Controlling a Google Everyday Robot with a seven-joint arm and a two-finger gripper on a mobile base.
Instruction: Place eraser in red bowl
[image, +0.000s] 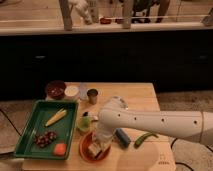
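The red bowl (84, 149) sits near the front edge of the wooden table, just right of the green tray. My gripper (98, 146) reaches down into the bowl from the white arm that comes in from the right. A small cream-white block, the eraser (93, 150), shows at the gripper's tip, inside the bowl. I cannot tell whether it rests on the bowl's floor or is held just above it. The arm hides part of the bowl.
A blue-teal block (121, 137) and a green pepper (144, 139) lie right of the bowl. A green tray (25, 137) holds a yellow item, grapes and an orange item. A maroon bowl (55, 89), a white cup (72, 92), a metal cup (92, 95) and a green cup (86, 123) stand behind.
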